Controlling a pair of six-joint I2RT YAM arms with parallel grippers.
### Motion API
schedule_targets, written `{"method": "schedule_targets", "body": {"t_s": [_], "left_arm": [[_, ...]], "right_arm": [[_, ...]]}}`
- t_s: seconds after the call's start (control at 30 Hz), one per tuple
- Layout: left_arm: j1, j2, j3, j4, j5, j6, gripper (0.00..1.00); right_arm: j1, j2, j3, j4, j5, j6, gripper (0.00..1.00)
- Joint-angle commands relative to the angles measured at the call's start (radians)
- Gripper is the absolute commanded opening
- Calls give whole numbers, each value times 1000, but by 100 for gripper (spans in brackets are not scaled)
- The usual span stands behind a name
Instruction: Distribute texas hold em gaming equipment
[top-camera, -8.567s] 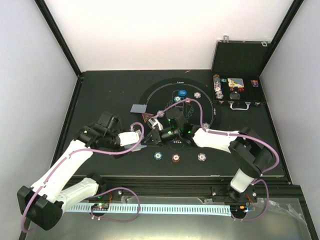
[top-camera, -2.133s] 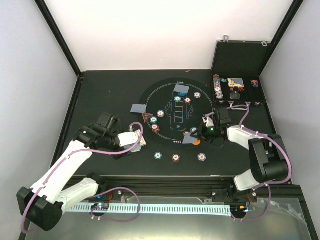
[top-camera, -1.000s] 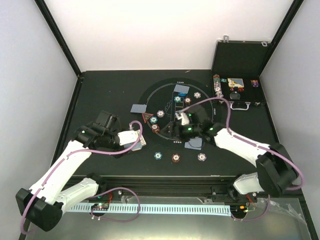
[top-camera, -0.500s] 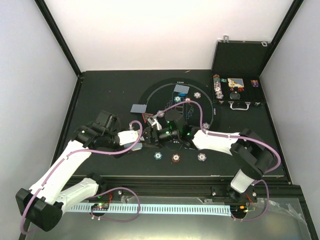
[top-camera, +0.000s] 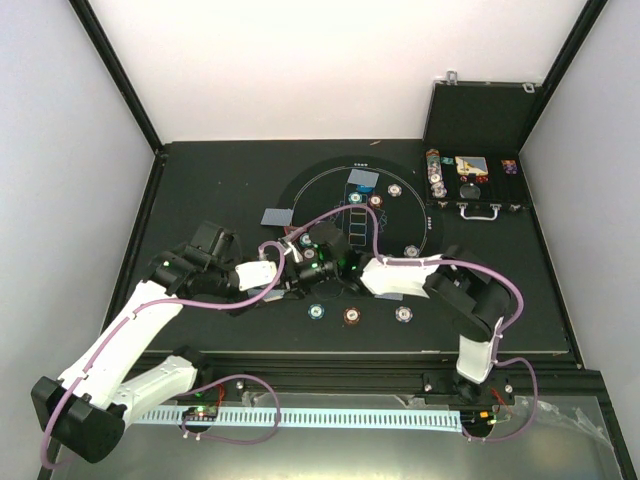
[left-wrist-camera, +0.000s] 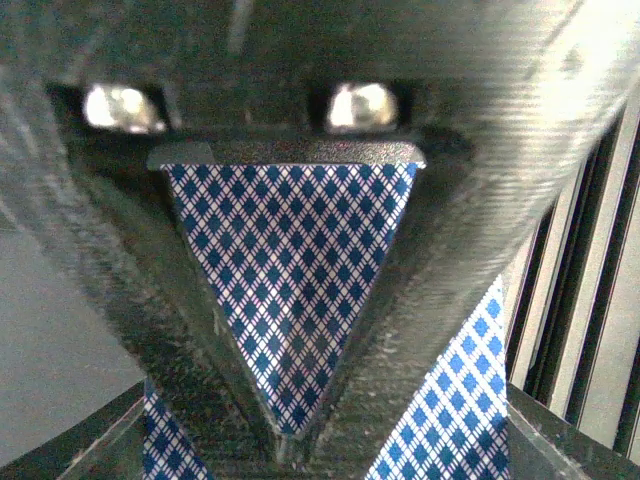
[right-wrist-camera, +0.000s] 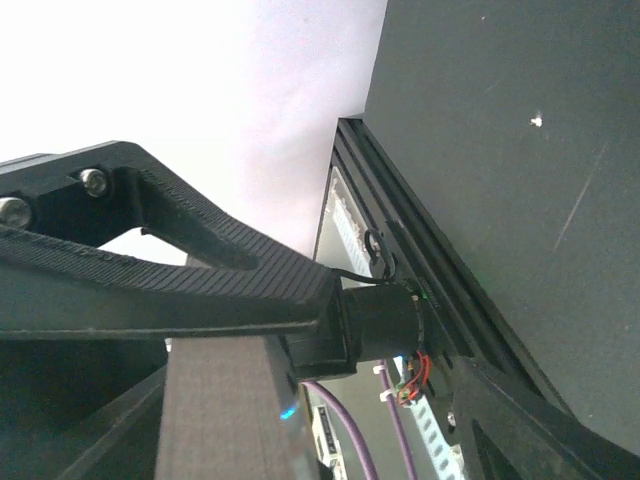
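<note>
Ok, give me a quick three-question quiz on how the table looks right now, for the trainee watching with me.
1. True or false: the left gripper is holding playing cards with a blue diamond-patterned back.
2. In the top view, three poker chips lie in a row nearest the arm bases. Which colour is in the middle? A green, B brown-red, C whitish.
3. Fill in: the carrying case at the far right of the table has its lid ____.

Key: 1 true; 2 B; 3 open.
</note>
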Motion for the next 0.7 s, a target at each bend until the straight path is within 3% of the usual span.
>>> {"method": "schedule_targets", "body": {"t_s": [0.0, 0.4, 0.67], "left_arm": [[3, -25, 38, -3, 11, 1, 7], [4, -21, 39, -5, 1, 10, 7], [4, -14, 37, 1, 3, 10, 7]], "right_arm": [[-3, 29, 20, 37, -25, 12, 69], [-91, -48, -130, 14, -38, -52, 44], [-94, -133, -120, -121, -23, -127, 27]]}}
